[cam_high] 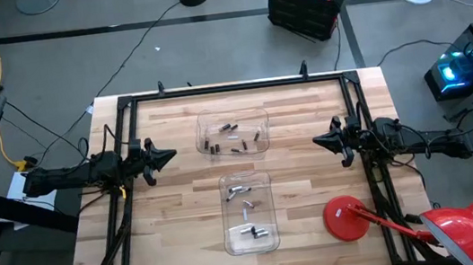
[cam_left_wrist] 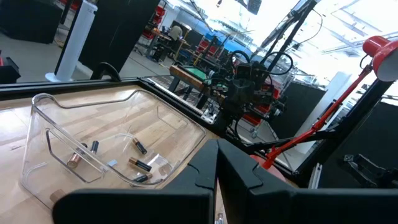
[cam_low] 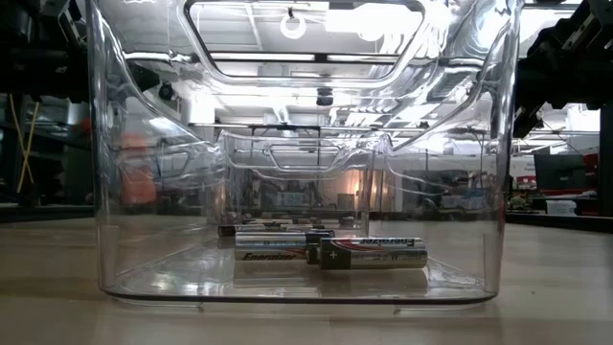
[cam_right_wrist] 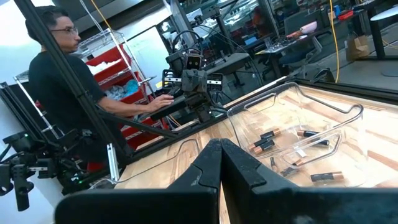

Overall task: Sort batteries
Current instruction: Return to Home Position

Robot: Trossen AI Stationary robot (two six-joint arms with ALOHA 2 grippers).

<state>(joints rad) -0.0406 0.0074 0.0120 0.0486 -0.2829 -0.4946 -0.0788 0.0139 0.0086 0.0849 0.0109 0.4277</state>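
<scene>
Two clear round-cornered plastic bins (cam_high: 199,132), cylindrical batteries (cam_low: 374,253) inside

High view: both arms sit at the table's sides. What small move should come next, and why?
Probably hold at rest. The left gripper and right gripper are shut at the sides, and the batteries I can see lie inside the far bin or the near bin, none loose.

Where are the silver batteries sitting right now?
In the high view, the silver batteries lie inside the lower transparent bin at mid-table, directly below the upper transparent bin, which holds the dark batteries.
</scene>
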